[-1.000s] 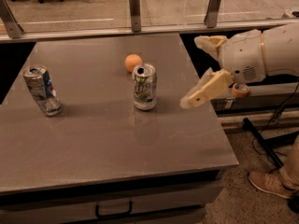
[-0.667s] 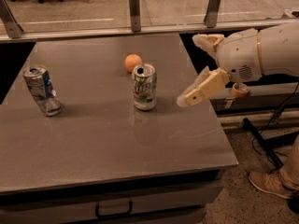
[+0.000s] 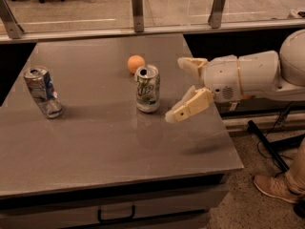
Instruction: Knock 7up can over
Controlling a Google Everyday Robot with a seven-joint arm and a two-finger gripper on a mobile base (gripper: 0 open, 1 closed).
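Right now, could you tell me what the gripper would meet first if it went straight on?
Most likely the 7up can: the open gripper, over the table, points straight at it, though depth is uncertain.

White rounded arm (image 3: 250,75), cream-fingered tool (image 3: 175,89) over the table's (image 3: 109,142) right side
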